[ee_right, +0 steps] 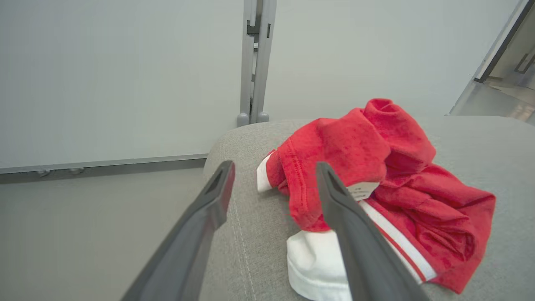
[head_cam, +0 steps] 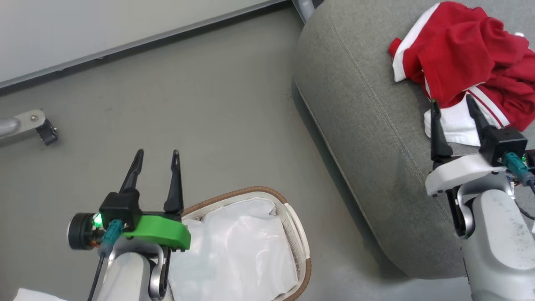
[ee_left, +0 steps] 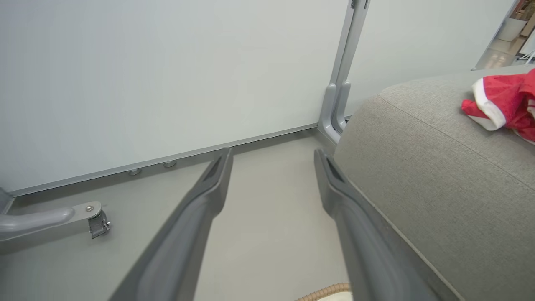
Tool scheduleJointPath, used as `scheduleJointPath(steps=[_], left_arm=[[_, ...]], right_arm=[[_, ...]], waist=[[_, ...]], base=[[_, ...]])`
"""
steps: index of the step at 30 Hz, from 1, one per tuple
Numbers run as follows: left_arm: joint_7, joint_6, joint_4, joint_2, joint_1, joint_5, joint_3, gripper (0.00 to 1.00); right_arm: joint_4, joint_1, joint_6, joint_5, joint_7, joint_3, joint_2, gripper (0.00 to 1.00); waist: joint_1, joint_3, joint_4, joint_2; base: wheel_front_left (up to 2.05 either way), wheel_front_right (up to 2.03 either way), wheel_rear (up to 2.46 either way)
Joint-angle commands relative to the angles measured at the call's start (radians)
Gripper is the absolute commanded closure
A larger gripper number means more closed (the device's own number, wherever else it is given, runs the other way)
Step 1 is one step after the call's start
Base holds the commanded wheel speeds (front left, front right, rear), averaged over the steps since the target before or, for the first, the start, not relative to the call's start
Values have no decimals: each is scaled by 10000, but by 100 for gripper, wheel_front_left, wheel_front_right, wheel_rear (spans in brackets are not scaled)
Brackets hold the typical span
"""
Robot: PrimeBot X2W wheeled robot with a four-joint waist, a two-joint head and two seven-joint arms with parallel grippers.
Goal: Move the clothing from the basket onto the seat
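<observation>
The red clothing (head_cam: 468, 62) with white trim lies in a crumpled heap on the grey seat (head_cam: 363, 125), at the upper right of the head view. My right gripper (head_cam: 453, 102) stands open just short of the heap's near edge, nothing between its fingers. The right wrist view shows the clothing (ee_right: 376, 175) right behind my open right gripper (ee_right: 273, 167), on the seat (ee_right: 250, 251). The basket (head_cam: 292, 217) sits on the floor at the bottom, holding only its white liner (head_cam: 234, 251). My left gripper (head_cam: 156, 154) hangs open above the basket's left rim. In the left wrist view my left gripper (ee_left: 271, 152) points at the floor beside the seat (ee_left: 418, 179), with the clothing (ee_left: 501, 104) far right.
Grey floor (head_cam: 188, 117) lies between basket and seat. A pale wall with a metal base rail (head_cam: 125, 42) runs along the top. A grey metal leg with a castor (head_cam: 42, 129) stands at the left. A grey post (ee_left: 340, 83) rises by the seat's corner.
</observation>
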Motion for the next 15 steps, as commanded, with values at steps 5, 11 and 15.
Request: scheduleJointPath(steps=[5,11,15], left_arm=[[-4,210,40,1,623,177,867,0],[-4,237,90,-1,1047,184,1568,0],[-4,192,100,0,1409,128,1795,0]], right_arm=[[-136,464,-14,272,0,556,259,0],[-34,979,-14,467,0,1170,363,0],[113,1412,-14,572,0,1399,374,0]], waist=[[1,-854,1043,28],[1,-1221,1542,28],[1,-1537,1768,28]], base=[[0,0,0],[0,0,0],[0,0,0]])
